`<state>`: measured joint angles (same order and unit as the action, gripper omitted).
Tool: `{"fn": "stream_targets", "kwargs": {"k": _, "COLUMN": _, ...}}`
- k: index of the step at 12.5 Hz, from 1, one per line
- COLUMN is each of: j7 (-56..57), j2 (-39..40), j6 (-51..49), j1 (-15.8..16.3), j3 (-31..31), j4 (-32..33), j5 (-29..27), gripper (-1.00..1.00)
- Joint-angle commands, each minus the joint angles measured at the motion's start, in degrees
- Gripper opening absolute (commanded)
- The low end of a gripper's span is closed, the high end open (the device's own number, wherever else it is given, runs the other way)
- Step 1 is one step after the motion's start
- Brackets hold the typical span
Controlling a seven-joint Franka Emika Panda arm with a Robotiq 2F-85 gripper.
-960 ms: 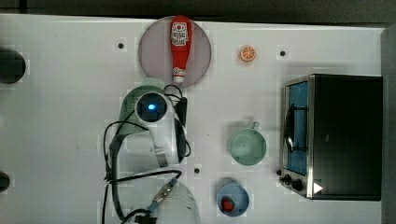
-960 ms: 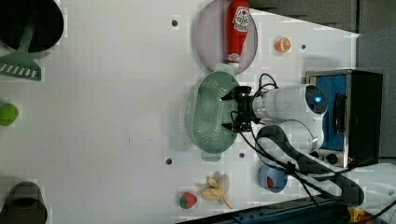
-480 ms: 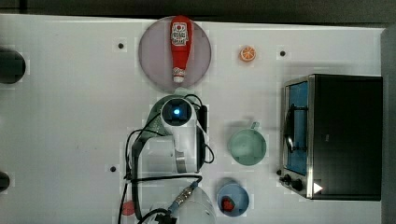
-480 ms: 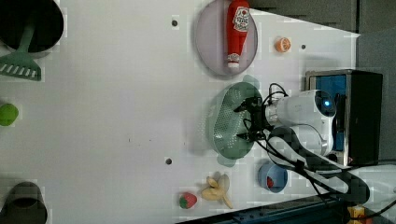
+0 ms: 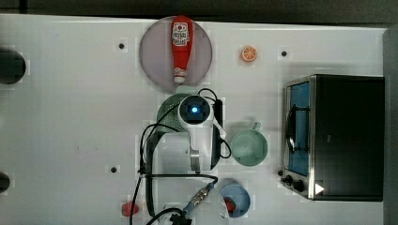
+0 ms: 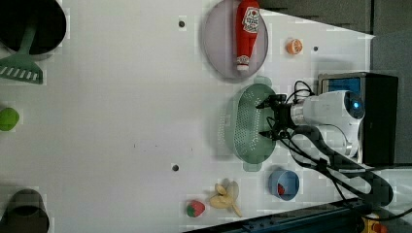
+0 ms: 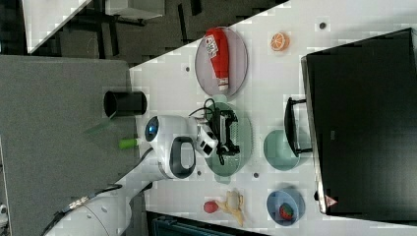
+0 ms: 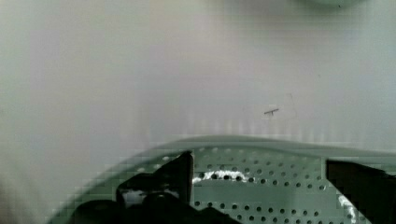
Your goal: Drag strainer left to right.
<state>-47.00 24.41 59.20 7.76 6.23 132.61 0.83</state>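
End effector: black two-finger end effector (image 6: pixel 268 118) on the white arm (image 6: pixel 323 110), fingers spread wide and reaching down inside the strainer; nothing is clamped between them.
Fingers: in the wrist view one dark finger (image 8: pixel 180 175) stands over the perforated base and the other sits at the frame's edge, with open base between them.
Strainer: pale mint-green oval strainer (image 6: pixel 247 127) with rows of small holes, flat on the white surface (image 6: pixel 121 121); in the left view it lies just below the grey plate and above the blue bowl.
Strainer in the top view: mostly covered by the arm, a green edge showing at the top view's left of the wrist (image 5: pixel 164 110).
Plate: round grey plate (image 6: pixel 216 43) carrying a red ketchup bottle (image 6: pixel 246 29), its cap end pointing toward the strainer.
Mug: round mint-green mug (image 5: pixel 248 146) with a handle, just beside the arm on the top view's right, between the strainer and the toaster oven (image 5: pixel 338 136).
Blue bowl: small blue bowl (image 6: pixel 283 184) holding something red, near the surface's lower edge in the left view.
Fruit: banana (image 6: pixel 226 196) and strawberry (image 6: pixel 195 208) side by side, to the left view's left of the blue bowl; an orange slice (image 6: pixel 294 46) beside the plate.
Far side: green spatula (image 6: pixel 22 65), a dark bowl behind it, and a lime-green ball (image 6: pixel 8 119) well apart from the strainer, at the left view's left.
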Motion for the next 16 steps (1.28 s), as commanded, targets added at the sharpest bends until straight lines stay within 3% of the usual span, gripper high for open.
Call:
{"fn": "stream_targets", "kwargs": {"k": 1, "j7": 7.52, "j2": -1.65, "j6": 1.26, "j1": -0.94, "j3": 0.84, "j4": -0.06, "j5": -0.19, "gripper": 1.0}}
{"fn": "stream_targets", "kwargs": {"k": 6, "j7": 15.6, "j2": -9.45, "j6": 0.41, "j1": -0.68, "j3": -3.9, "j4": -0.64, "j5": -0.19, "gripper": 1.0}}
{"fn": "stream_targets", "kwargs": {"k": 9, "j7": 28.5, "j2": -15.54, "j6": -7.49, "j1": -0.83, "j3": -4.05, "j4": -3.67, "j5": -0.22, "gripper": 1.0}}
{"fn": "stream_targets", "kwargs": {"k": 11, "j7": 34.86, "j2": -18.67, "j6": -17.36, "j1": -0.96, "j3": -3.34, "j4": -9.01, "j5": -0.24, "gripper": 1.0}}
{"fn": "stream_targets", "kwargs": {"k": 14, "j7": 43.37, "j2": -19.77, "j6": -35.64, "j1": -1.07, "j3": -1.49, "j4": -22.54, "j5": 0.08, "gripper": 1.0}}
{"fn": "stream_targets", "kwargs": {"k": 16, "j7": 54.81, "j2": -19.7, "j6": -39.9, "j1": -1.12, "j3": 0.81, "j4": -30.8, "j5": 0.98, "gripper": 1.0}}
